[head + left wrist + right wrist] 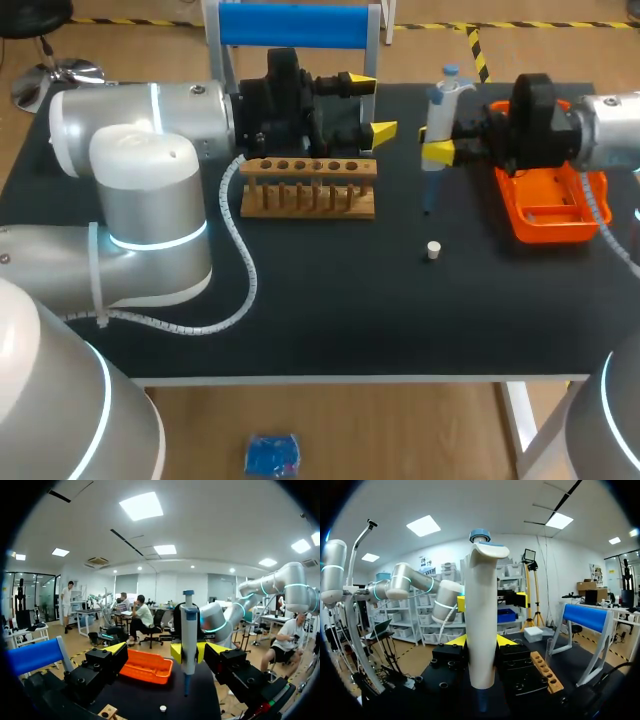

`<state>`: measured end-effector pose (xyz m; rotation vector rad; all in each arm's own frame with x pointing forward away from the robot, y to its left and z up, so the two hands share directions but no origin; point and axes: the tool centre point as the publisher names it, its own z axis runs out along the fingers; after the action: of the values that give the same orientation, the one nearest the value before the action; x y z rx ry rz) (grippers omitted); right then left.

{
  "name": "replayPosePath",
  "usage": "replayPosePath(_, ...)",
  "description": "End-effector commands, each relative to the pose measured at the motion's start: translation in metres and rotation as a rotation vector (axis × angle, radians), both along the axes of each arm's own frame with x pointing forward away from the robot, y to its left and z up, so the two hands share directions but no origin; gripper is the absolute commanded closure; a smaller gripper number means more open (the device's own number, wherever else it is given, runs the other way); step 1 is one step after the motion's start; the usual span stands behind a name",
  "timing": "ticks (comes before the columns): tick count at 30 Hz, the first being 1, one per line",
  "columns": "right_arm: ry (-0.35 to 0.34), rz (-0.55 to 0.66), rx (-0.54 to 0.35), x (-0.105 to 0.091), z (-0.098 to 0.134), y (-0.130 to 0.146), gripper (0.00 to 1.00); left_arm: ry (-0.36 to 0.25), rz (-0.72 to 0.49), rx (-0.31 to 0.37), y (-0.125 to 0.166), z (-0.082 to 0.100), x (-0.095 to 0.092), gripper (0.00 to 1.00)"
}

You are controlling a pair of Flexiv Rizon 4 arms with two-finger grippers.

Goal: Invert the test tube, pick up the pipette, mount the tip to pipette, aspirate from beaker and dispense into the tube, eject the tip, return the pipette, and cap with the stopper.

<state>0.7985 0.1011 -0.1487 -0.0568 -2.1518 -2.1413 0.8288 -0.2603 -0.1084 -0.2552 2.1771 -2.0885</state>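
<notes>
Across the black table (330, 310) the near half is open surface up to the near edge. Left arm (140, 170) comes in big and covers the table's left part, left of the wooden rack (308, 187). Right arm (600, 130) is cut off at the right edge, and its wrist overhangs the back of the orange tray (550, 215); tray contents hard to make out. Blue-barred stand (295, 25) at the far edge, partly behind the left gripper (371, 106), whose fingers are spread with nothing between, above the rack's right end. Right gripper (437, 140) pinches the pipette (436, 108) upright between rack and tray; one yellow tip hidden behind it. Whether a tip is mounted: can't tell. White stopper (433, 250) sits alone on open table, nearer than the pipette.
</notes>
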Motion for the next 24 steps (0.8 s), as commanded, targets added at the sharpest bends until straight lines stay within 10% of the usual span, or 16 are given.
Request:
replayPosePath(1, -0.001, 0.009, 0.014, 0.007, -0.006, 0.016, 1.00, -0.002, 0.003, -0.003, -0.001, -0.001, 0.000, 0.00)
replayPosePath(24, -0.031, 0.002, 0.010, 0.021, -0.011, 0.063, 1.00, -0.002, 0.003, -0.003, -0.001, -0.001, 0.000, 0.00)
